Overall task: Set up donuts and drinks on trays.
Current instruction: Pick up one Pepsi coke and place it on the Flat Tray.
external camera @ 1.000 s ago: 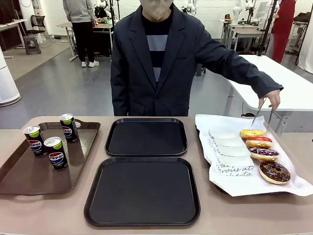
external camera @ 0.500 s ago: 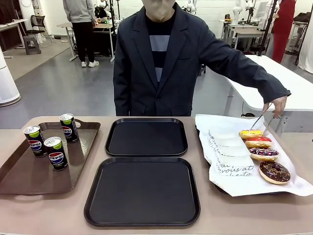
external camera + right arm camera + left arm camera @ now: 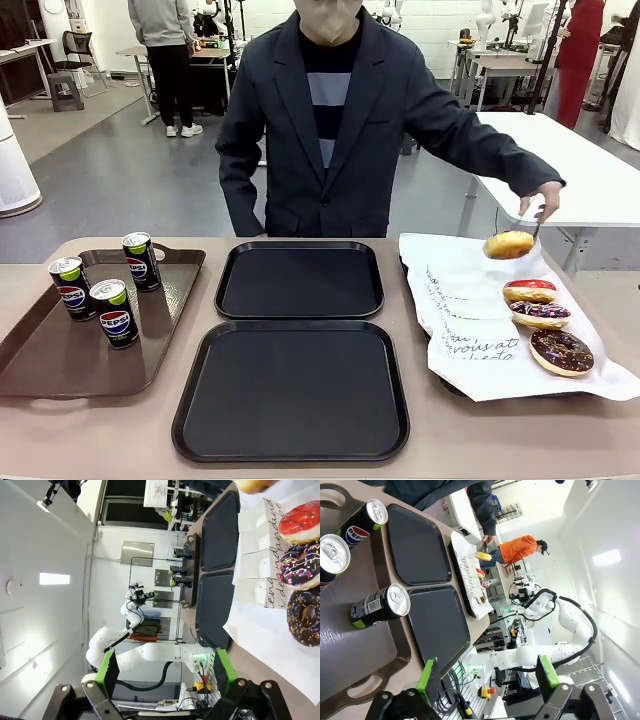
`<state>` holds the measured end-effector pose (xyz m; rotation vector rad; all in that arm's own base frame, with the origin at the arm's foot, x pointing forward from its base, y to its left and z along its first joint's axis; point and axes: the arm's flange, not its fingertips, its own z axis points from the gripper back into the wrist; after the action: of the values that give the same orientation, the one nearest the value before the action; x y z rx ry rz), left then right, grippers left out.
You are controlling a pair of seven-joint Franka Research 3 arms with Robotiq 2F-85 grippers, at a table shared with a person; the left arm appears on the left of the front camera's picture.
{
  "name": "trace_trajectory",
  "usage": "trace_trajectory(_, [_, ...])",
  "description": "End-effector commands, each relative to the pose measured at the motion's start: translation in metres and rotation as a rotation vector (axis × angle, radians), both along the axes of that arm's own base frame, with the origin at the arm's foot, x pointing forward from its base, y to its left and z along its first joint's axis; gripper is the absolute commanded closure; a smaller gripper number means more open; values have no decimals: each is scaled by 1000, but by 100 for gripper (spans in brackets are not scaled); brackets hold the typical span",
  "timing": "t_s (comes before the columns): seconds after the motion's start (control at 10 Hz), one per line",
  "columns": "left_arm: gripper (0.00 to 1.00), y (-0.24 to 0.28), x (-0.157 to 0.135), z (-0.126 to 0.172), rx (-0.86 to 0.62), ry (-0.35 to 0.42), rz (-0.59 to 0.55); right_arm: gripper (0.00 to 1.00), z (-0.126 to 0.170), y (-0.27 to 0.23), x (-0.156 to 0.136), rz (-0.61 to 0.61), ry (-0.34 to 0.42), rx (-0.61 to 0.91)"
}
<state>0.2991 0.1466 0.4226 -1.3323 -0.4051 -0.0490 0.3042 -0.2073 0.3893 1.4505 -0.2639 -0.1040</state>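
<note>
Trays (image 3: 290, 392) were black plastic, smooth, with a dull sheen. Brown tray (image 3: 60, 365) was plastic too, faintly glossy. Cans (image 3: 118, 315) were glossy black with bare metal tops. White paper (image 3: 440, 262) under the donuts (image 3: 561, 351) was matt; the icing looked shiny. Tabletop (image 3: 90, 435) was matt beige. Person's jacket (image 3: 390, 110) — dark matt cloth.

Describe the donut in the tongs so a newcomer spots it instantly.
Find the white printed paper on the table's right side. Over its far end the person's hand holds tongs gripping a golden-yellow donut. It alone hangs in the air; the three iced donuts lie on the paper.
</note>
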Motion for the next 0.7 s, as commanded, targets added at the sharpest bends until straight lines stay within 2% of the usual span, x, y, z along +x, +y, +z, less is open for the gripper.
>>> trace_trajectory(0.0, [0, 0, 0, 0, 0, 0, 0, 0, -2, -1, 0, 2, -19, 13])
trace_trajectory(0.2, [0, -29, 19, 32, 365, 12, 28, 0, -2, -1, 0, 2, -19, 13])
trace_trajectory(0.3, [0, -49, 37, 46, 538, 51, 13, 0, -2, -1, 0, 2, -19, 13])
trace_trajectory(0.6, [0, -117, 89, 55, 1028, 316, -42, 0, -2, -1, 0, 2, -19, 13])
